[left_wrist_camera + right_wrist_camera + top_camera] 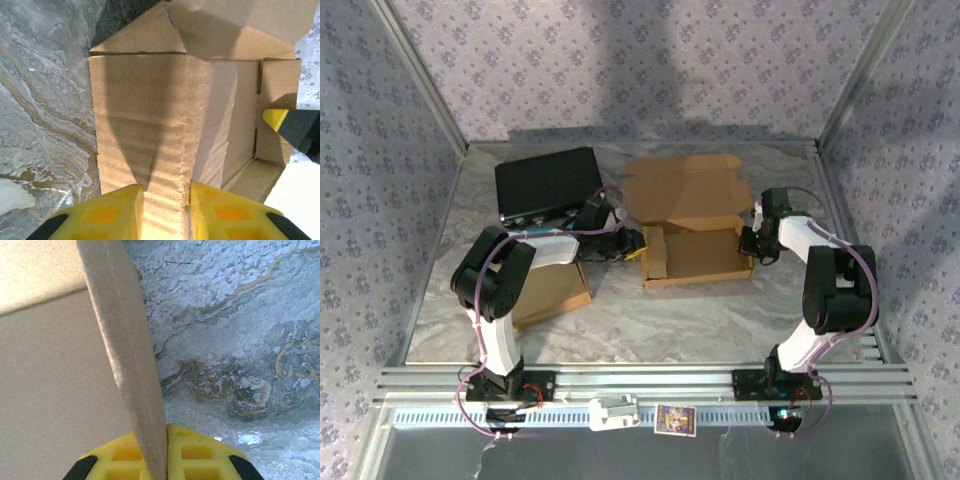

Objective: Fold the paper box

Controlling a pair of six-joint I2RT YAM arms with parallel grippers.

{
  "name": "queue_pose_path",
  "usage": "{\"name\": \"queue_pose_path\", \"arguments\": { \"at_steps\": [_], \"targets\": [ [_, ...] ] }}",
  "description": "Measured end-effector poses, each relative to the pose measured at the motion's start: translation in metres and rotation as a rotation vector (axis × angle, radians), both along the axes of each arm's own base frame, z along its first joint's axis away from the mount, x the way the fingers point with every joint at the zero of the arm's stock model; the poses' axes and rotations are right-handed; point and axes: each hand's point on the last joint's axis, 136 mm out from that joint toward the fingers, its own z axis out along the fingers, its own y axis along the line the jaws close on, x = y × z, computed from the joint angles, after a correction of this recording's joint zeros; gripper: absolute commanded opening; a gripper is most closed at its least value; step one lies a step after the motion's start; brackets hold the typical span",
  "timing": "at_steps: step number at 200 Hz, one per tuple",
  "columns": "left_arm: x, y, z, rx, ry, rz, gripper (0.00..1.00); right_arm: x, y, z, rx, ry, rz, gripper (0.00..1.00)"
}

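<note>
The brown paper box (692, 240) lies open mid-table, its lid flap spread flat toward the back. My left gripper (638, 243) is at the box's left side. In the left wrist view its yellow fingers (115, 210) stand apart astride the folded left wall (165, 150), one outside and one toward the box's inside. My right gripper (752, 240) is at the box's right wall. In the right wrist view that gripper (166, 432) is shut on the thin cardboard edge (127, 340). Its yellow fingertip (275, 119) shows across the box.
A black case (548, 182) sits at the back left. A flat cardboard piece (555, 290) lies under the left arm. On the front rail rest a white part (613, 411) and a small card (674, 419). Metal posts frame the marbled table (700, 320).
</note>
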Motion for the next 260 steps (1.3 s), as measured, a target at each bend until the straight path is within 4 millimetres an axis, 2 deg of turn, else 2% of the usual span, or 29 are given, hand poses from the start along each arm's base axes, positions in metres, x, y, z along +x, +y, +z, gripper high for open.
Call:
{"name": "queue_pose_path", "arguments": {
  "at_steps": [169,233,260],
  "targets": [
    [-0.018,0.002,-0.005,0.027,-0.013,-0.074,0.37,-0.001,0.001,0.0,-0.003,0.011,0.004,0.0],
    [-0.023,-0.002,-0.002,0.08,-0.056,-0.148,0.27,0.0,0.003,0.002,-0.003,0.012,0.006,0.0],
    [-0.023,-0.003,-0.002,0.115,-0.069,-0.162,0.26,0.0,0.004,0.001,-0.008,0.012,0.004,0.0]
  ]
}}
